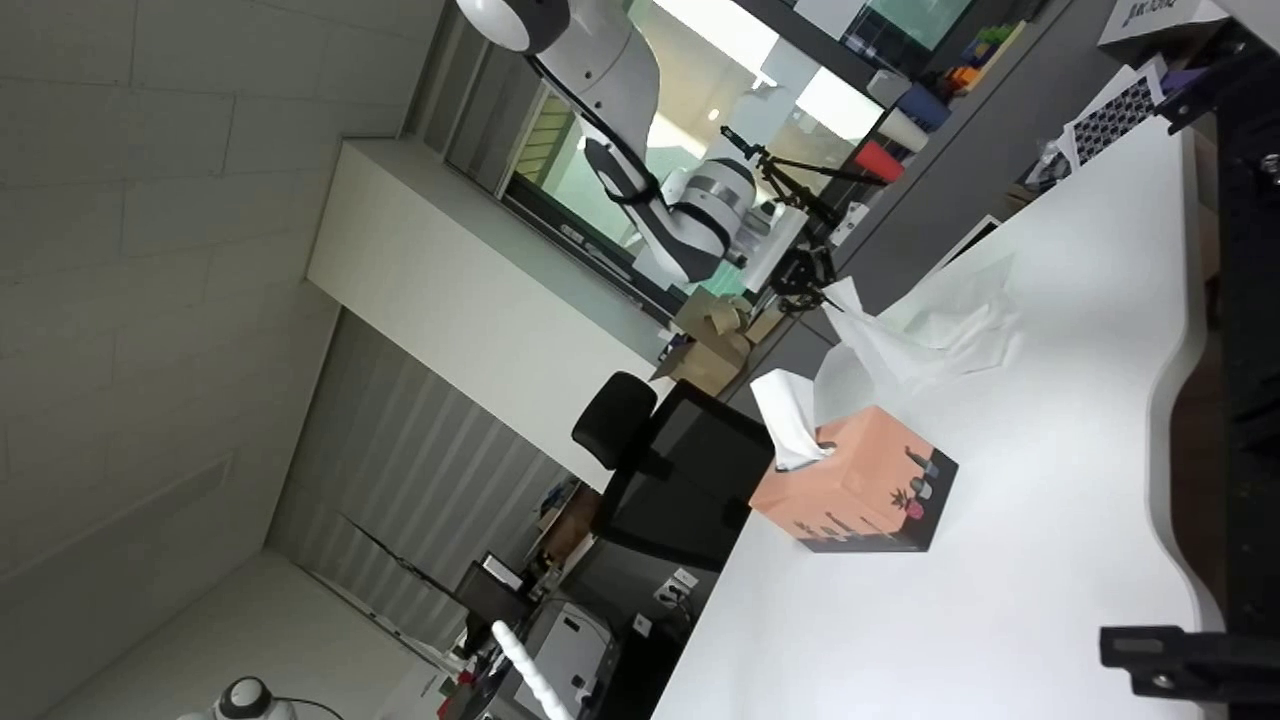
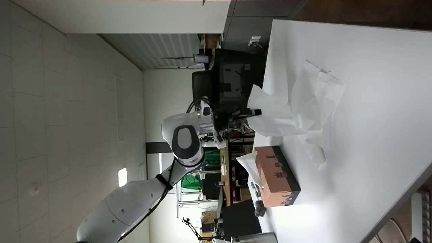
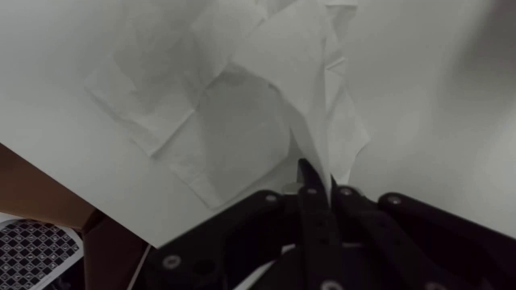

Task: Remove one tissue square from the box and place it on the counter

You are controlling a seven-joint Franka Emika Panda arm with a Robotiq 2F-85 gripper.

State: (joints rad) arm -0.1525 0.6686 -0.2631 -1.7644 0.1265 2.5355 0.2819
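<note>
The orange and dark tissue box (image 1: 850, 480) stands on the white counter (image 1: 1040, 480) in both exterior views, also here (image 2: 275, 179). A white tissue (image 1: 785, 410) sticks out of its top slot. My gripper (image 3: 320, 177) is shut on a white tissue (image 3: 298, 52) in the wrist view. In both exterior views the gripper (image 2: 254, 113) is above the counter beside the box, and the held tissue (image 2: 275, 116) hangs down from it. Its lower part meets crumpled white tissue (image 2: 317, 98) lying on the counter. I cannot tell whether these are one piece or separate.
Black office chairs (image 1: 690, 470) stand beyond the counter's edge. A black bracket (image 1: 1190, 660) sits at the counter's near edge. A checkered sheet (image 3: 36, 253) lies past the counter edge. Dark small items (image 2: 259, 206) and a metal cylinder (image 2: 256, 238) are near the box.
</note>
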